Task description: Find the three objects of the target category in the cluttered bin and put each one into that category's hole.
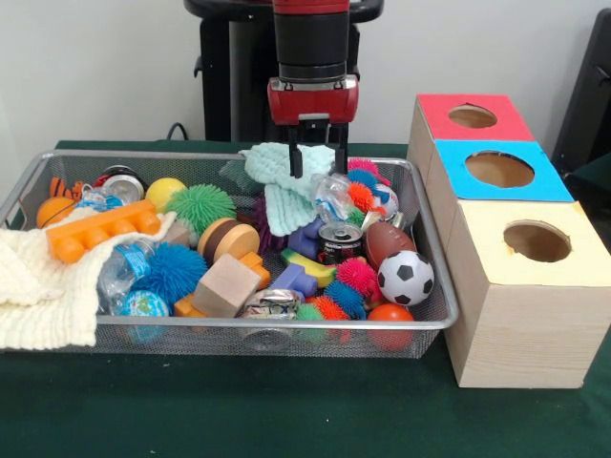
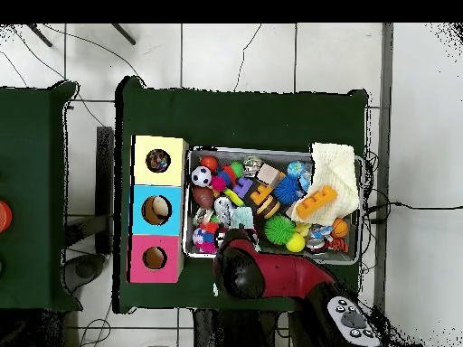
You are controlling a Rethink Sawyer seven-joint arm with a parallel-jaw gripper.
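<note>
While the gripper (image 1: 310, 164) hovers open over the mint-green cloth (image 1: 284, 181) at the bin's (image 1: 239, 329) far side, we spot 0 printed rags among the toys. We count 3 boxes beside it, the yellow-topped hole (image 1: 537, 241) nearest the camera, plus 1 cream cloth (image 1: 38, 286) over the rim.

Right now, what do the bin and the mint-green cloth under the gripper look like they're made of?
The bin: silver wire mesh with a smooth metal rim, see-through walls. The mint-green cloth: soft knitted yarn, judging by its ribbed, floppy folds, below the gripper.
</note>
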